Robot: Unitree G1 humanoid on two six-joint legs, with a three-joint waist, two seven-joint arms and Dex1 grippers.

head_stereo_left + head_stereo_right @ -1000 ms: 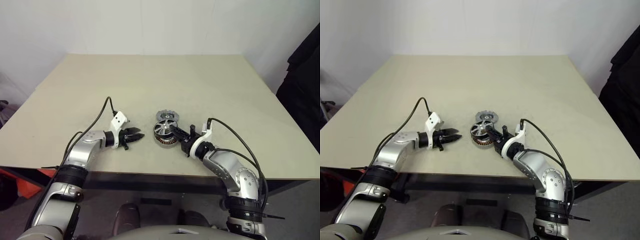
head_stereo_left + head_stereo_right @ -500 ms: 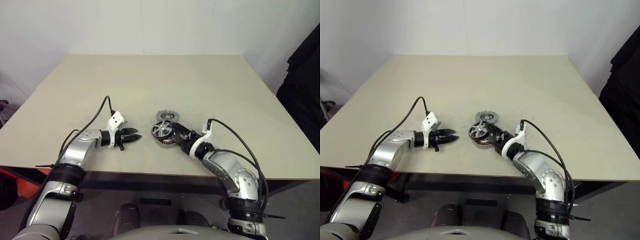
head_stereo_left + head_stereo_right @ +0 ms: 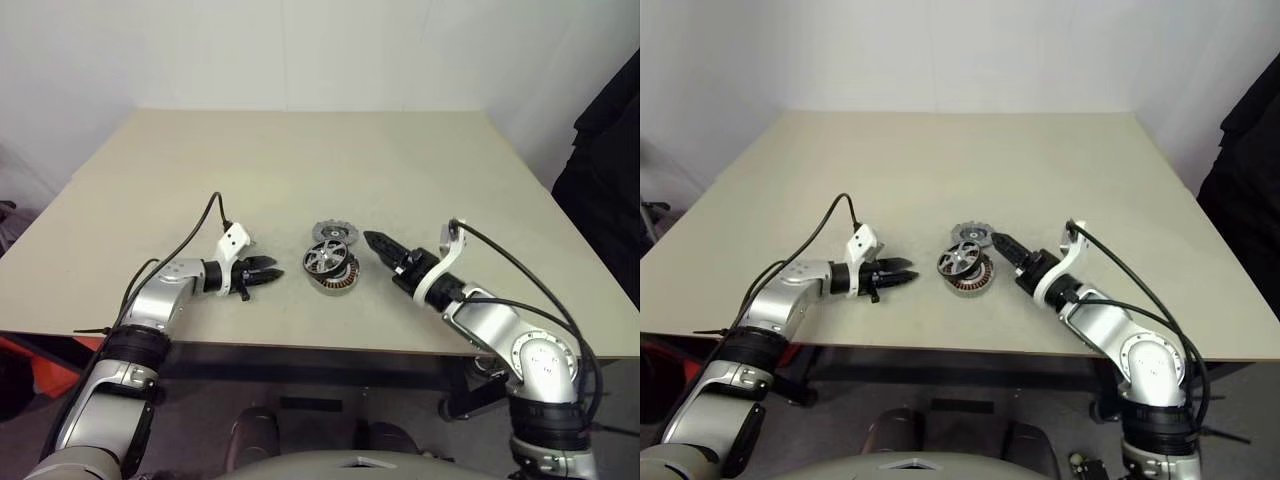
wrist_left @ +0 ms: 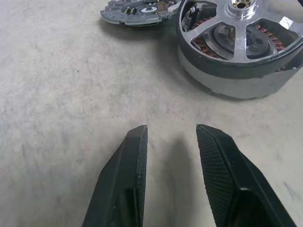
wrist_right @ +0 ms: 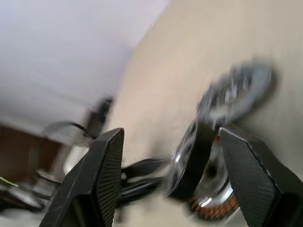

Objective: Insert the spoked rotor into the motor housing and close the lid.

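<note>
The motor housing (image 3: 341,281) stands on the beige table (image 3: 300,160) near its front edge, copper windings showing in the left wrist view. The spoked rotor (image 3: 321,260) rests on top of the housing (image 4: 236,75), slightly tilted. Just behind them the lid (image 3: 333,233) lies flat, its notched rim clear in the left wrist view (image 4: 137,9). My left gripper (image 4: 170,127) is open, low over the table a little to the left of the housing, with nothing between its fingers. My right gripper (image 3: 372,240) hovers to the right of the housing, its fingers (image 5: 104,175) spread wide and empty.
A dark shape (image 3: 610,150) stands past the table's right side. The table's front edge (image 3: 330,350) runs close below both grippers. Black cables loop over each forearm. Bare tabletop stretches behind the lid to the white wall.
My right gripper opened and let go of the rotor, which stays on the housing. It then drew back to the right, rose and rolled. The left gripper kept still.
</note>
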